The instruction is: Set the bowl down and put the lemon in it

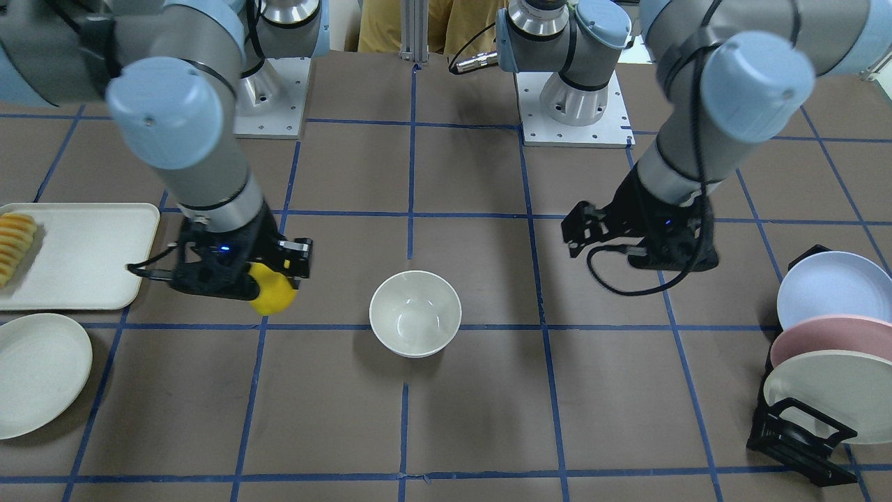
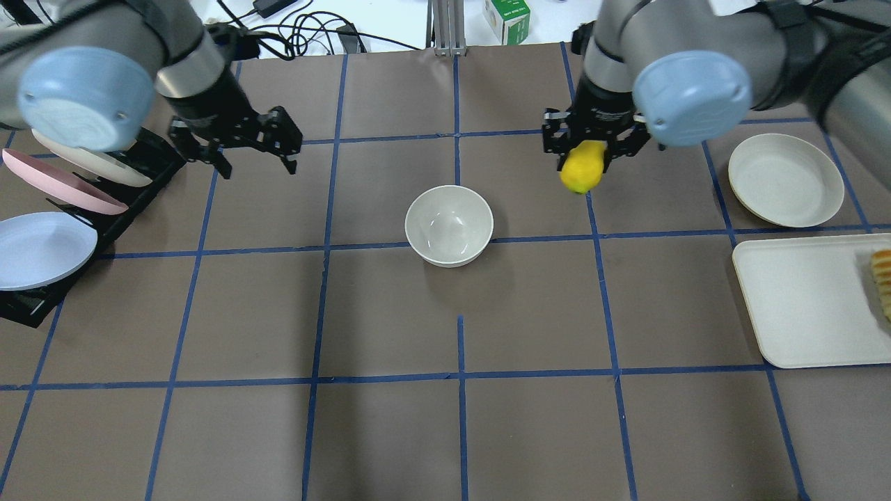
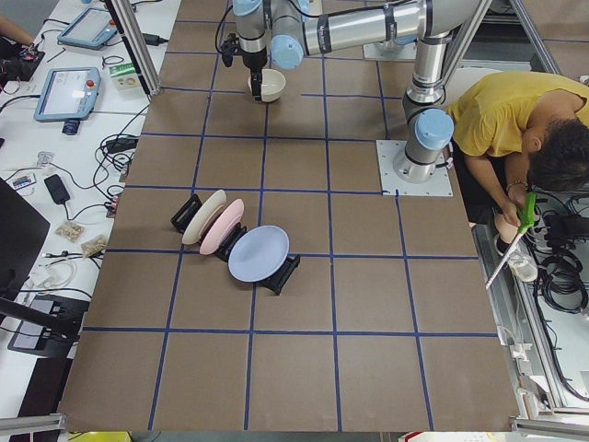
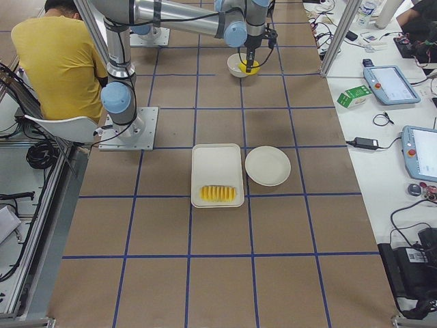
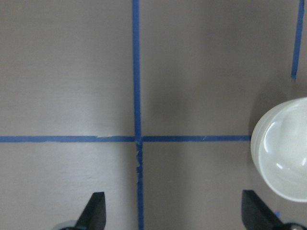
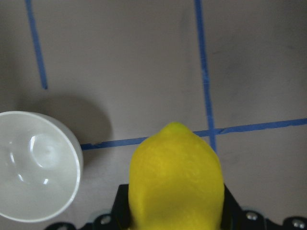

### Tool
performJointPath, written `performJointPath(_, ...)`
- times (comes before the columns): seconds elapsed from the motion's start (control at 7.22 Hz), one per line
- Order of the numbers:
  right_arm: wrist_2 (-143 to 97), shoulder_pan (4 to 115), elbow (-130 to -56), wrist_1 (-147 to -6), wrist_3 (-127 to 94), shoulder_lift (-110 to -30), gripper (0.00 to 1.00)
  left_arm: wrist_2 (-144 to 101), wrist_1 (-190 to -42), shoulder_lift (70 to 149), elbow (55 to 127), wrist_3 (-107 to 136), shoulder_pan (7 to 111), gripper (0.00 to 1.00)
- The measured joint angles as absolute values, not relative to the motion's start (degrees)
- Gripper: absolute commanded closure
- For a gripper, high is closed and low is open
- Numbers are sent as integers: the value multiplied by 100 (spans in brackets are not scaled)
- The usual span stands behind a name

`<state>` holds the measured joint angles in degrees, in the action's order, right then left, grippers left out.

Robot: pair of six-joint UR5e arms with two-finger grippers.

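The off-white bowl point(image 2: 449, 225) stands upright and empty at the table's middle; it also shows in the front view point(image 1: 415, 313), the left wrist view point(image 5: 284, 149) and the right wrist view point(image 6: 34, 165). My right gripper point(image 2: 585, 161) is shut on the yellow lemon point(image 2: 582, 168) and holds it above the table, to the right of the bowl and apart from it. The lemon fills the lower middle of the right wrist view point(image 6: 176, 179) and shows in the front view point(image 1: 273, 293). My left gripper point(image 2: 254, 160) is open and empty, left of the bowl, fingertips point(image 5: 96, 211) wide apart.
A black rack with blue, pink and cream plates point(image 2: 49, 247) stands at the left edge. A shallow cream plate point(image 2: 784, 179) and a cream tray point(image 2: 807, 306) with a bread roll lie at the right. A person in yellow point(image 4: 51, 58) is behind the robot.
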<state>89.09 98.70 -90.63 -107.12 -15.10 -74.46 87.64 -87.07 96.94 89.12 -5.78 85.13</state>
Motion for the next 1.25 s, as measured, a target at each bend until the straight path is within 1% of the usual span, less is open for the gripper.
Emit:
performJointPath(0.14, 8899, 10273, -9067, -11115, -1966, -7183, 100, 8793, -9150, 9303, 8838, -731, 8377, 0)
performJointPath(0.42, 8893, 10784, -9065, -11643, -2381, -6778, 100, 8824, -9463, 8814, 8820, -678, 8535, 0)
performJointPath(0.69, 8880, 10986, -9065, -11877, -2467, -6575, 100, 8868, -9476, 8702, 8869, -397, 8829, 0)
performJointPath(1.25, 8873, 11191, -9028, -12394, -2493, -6178, 100, 9058, -9405, 8776, 8864, -306, 8909, 0)
